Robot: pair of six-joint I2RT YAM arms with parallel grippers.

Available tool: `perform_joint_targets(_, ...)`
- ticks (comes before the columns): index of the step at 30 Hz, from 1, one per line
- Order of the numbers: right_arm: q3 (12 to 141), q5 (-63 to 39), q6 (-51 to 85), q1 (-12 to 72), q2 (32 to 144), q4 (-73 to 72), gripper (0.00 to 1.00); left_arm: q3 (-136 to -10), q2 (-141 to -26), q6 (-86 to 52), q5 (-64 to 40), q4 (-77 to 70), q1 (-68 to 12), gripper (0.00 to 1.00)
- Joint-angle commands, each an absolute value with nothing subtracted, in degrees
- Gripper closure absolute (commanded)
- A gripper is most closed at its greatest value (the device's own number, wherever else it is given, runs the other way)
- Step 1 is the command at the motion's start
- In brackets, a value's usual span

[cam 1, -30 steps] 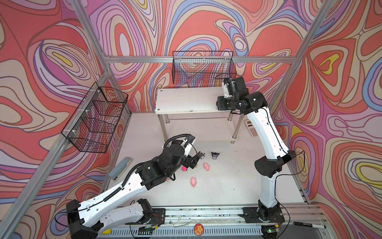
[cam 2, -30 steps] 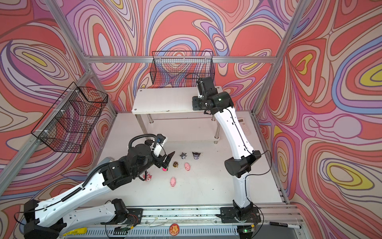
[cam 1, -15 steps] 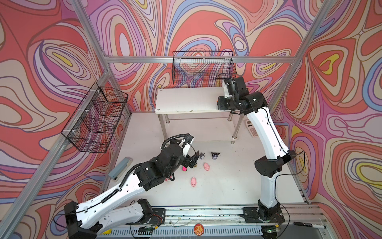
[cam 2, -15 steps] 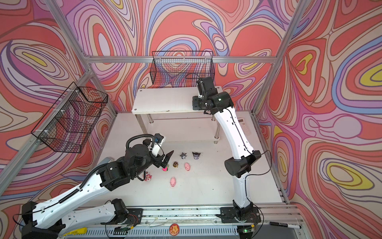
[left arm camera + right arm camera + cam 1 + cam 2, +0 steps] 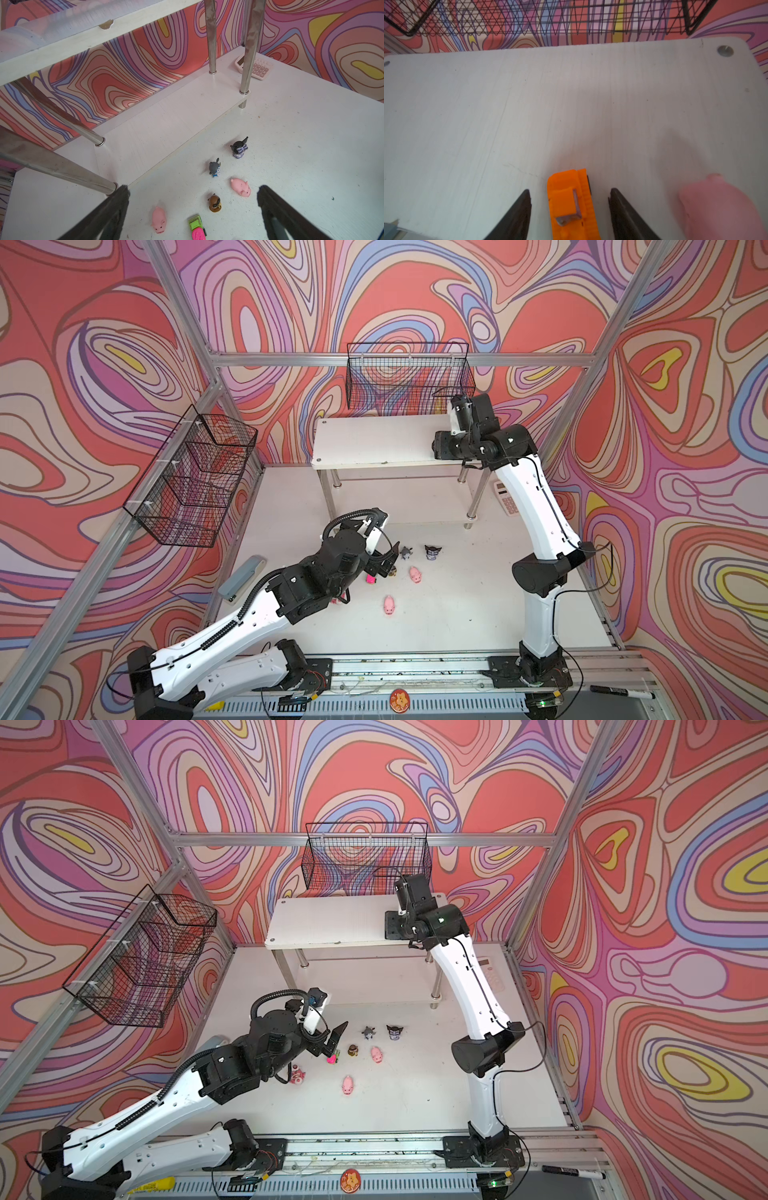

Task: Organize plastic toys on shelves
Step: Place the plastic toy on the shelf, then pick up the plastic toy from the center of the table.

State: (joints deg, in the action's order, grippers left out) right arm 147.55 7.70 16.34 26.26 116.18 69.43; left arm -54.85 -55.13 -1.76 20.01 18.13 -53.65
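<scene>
The right claw [image 5: 569, 189] stood released, jaws apart on either side of an orange car [image 5: 566, 199] resting on the top shelf [image 5: 529, 104], near a blurred pink toy [image 5: 720, 207]. The left claw [image 5: 193, 186] hung wide open above a pink-green car [image 5: 197, 227] and a brown figurine [image 5: 214, 203] on the worktop [image 5: 311, 145]. The calculator [image 5: 259, 68] keys were too small to read.

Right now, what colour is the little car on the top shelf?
Bright orange. The car shows best in the right wrist view.

The left arm [image 5: 249, 614] stretches low and forward, left tool [image 5: 193, 191] spread wide; the right arm [image 5: 536, 506] (elbow sharply bent) reaches high, right tool [image 5: 569, 192] parted.
</scene>
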Motion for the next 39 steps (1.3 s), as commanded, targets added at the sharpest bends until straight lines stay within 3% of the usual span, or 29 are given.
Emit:
perform_joint_targets(1, 145.25, 6.97, 15.83, 25.94, 112.58, 66.07, 0.3, -54.67, -54.17, -2.29, 21.47, 18.39, -53.79, 0.0)
perform_joint_targets(27, 133.09, 0.52, 14.94, 27.31, 98.35, 59.42, 0.26, -53.9, -50.26, -12.76, 23.53, 25.69, -53.88, 0.0)
perform_joint_targets(39, 117.77, 0.61, 16.54, 31.58, 86.33, 57.57, 0.26, -49.23, -44.34, -25.55, 24.72, 32.35, -53.93, 0.02)
